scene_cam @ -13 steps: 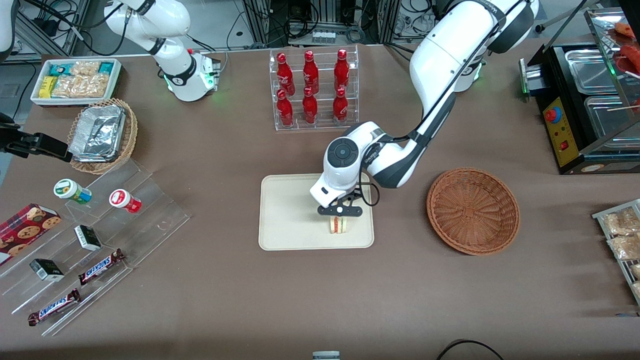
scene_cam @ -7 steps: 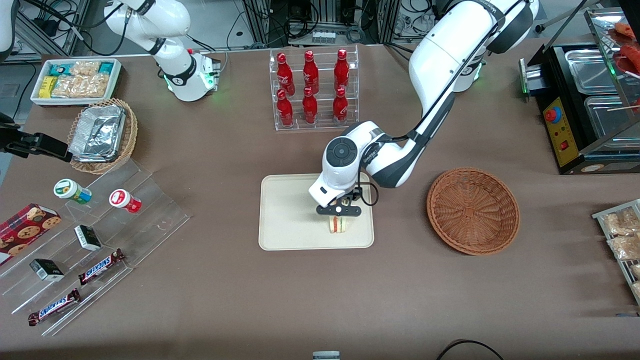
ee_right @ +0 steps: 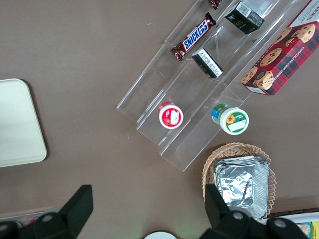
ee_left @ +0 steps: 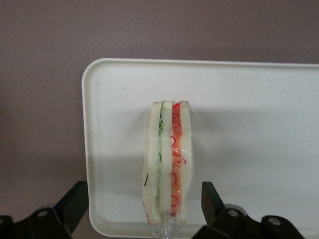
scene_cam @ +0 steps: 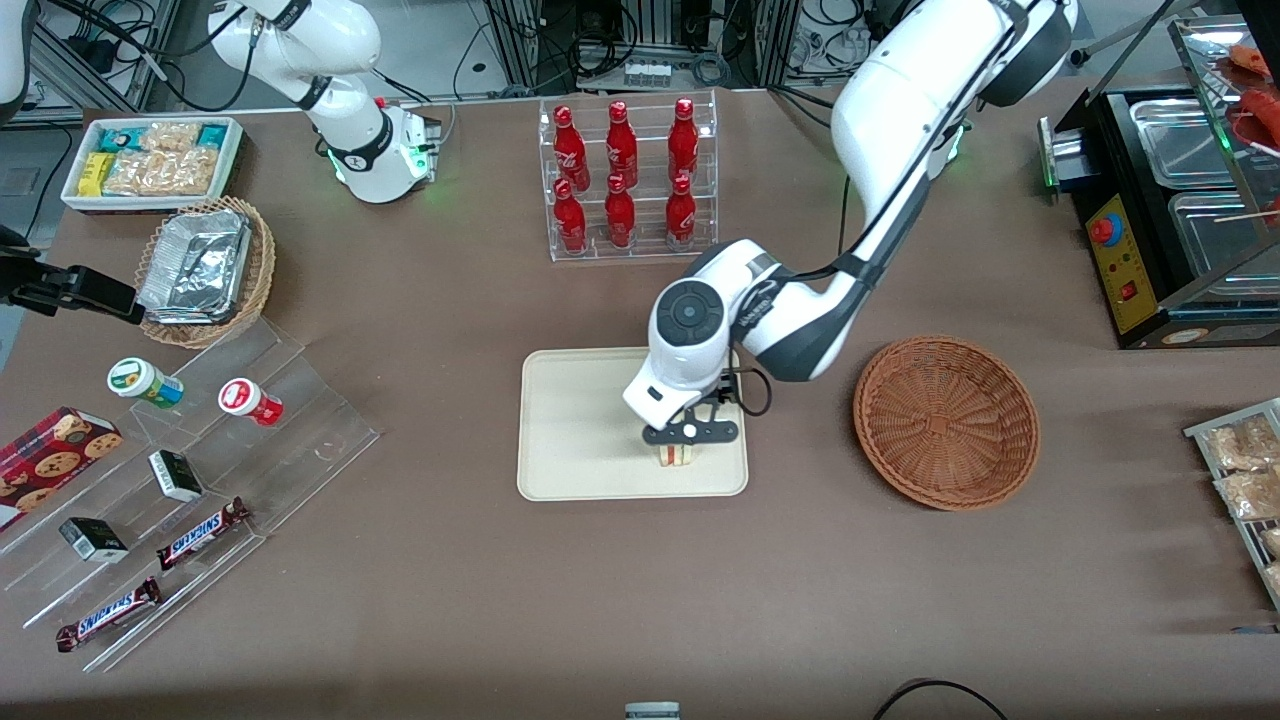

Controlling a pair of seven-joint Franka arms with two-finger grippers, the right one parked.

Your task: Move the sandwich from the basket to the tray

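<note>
The sandwich [scene_cam: 677, 457] [ee_left: 167, 159] stands on its edge on the cream tray [scene_cam: 570, 430] [ee_left: 249, 124], near the tray's rim closest to the front camera, toward the basket's end. Red and green filling shows along its cut edge. My gripper [scene_cam: 688, 443] [ee_left: 144, 194] hangs just above it and is open. In the left wrist view one finger [ee_left: 77, 196] stands on each side of the wedge with a gap, touching nothing. The reddish-brown wicker basket [scene_cam: 946, 420] sits beside the tray toward the working arm's end, with nothing in it.
A clear rack of red bottles [scene_cam: 627, 180] stands farther from the front camera than the tray. Clear stepped shelves with snacks [scene_cam: 200, 470], a tan basket of foil containers [scene_cam: 205, 270] and a white bin [scene_cam: 150, 160] lie toward the parked arm's end. A black machine [scene_cam: 1170, 220] stands at the working arm's end.
My gripper has lifted a little off the sandwich and drifted slightly toward the basket. The sandwich has stayed where it was on the tray.
</note>
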